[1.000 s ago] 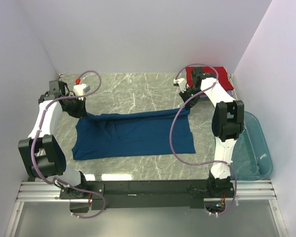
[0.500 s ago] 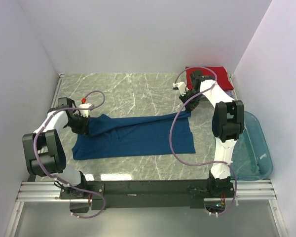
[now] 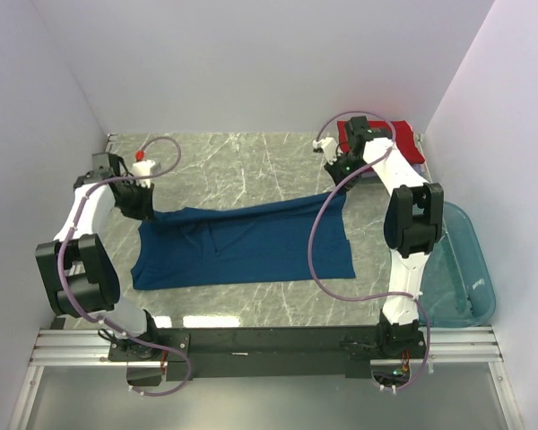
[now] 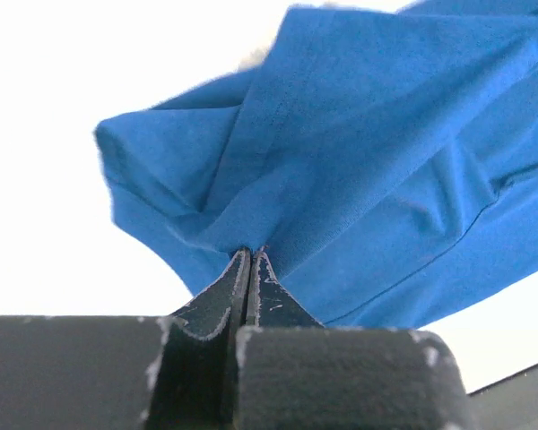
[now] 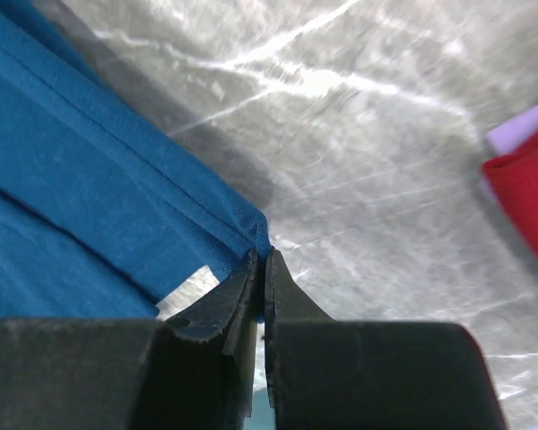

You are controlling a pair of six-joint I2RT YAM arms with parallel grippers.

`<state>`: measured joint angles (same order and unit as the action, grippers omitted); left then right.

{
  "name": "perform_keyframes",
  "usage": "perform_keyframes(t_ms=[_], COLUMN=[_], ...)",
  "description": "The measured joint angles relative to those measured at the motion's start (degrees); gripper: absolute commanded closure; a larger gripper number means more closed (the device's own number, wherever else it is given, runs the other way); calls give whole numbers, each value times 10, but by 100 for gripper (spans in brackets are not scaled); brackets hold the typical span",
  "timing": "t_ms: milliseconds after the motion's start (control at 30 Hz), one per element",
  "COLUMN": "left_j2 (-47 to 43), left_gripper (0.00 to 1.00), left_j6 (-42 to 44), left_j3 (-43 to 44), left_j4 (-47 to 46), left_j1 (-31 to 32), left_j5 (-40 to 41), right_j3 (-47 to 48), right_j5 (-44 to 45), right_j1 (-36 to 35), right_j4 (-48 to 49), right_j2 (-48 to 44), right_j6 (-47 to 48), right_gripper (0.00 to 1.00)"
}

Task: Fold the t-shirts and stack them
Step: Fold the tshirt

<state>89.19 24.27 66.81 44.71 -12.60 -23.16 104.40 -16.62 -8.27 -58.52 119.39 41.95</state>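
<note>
Both grippers are clamped on the dark blue t-shirt (image 3: 242,251). Our left gripper (image 4: 251,253) has its fingers pressed fully together, with a bunched fold of blue cloth caught at the tips. In the left wrist view the fabric fans up and away from them. Our right gripper (image 5: 260,258) is closed almost as far, with only a sliver showing between its jaws. It nips a stitched corner of the same shirt just above the marble table (image 3: 242,161).

From above, we see the shirt spread across the middle of the table between our two arms, its long axis running left to right. The far edge is lifted and drawn into a taut line from one gripper to the other, rising a little toward the right. The near part lies flat on the marble. Wrinkles gather at the left end, close to the left gripper. We cannot tell from these views which end is the collar.

At the table's right edge sits the teal tub (image 3: 457,269), apart from the blue shirt. The red t-shirt (image 3: 403,139) lies folded in the far right corner, just beyond the right gripper and not touching the blue one.
</note>
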Motion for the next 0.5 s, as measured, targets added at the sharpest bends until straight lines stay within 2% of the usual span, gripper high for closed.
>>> perform_keyframes(t_ms=[133, 267, 500], left_j2=[-12, -23, -20], left_gripper=[100, 100, 100], left_j6=[4, 12, 25], left_j3=[25, 15, -63], left_j4=[14, 25, 7], left_j1=[-7, -9, -9], left_j5=[-2, 1, 20], right_j3=[3, -49, -136], right_j5=[-4, -3, -2], right_j1=[0, 0, 0], right_j4=[1, 3, 17], right_j2=[-2, -13, -16], right_j6=[2, 8, 14], right_gripper=[100, 100, 98])
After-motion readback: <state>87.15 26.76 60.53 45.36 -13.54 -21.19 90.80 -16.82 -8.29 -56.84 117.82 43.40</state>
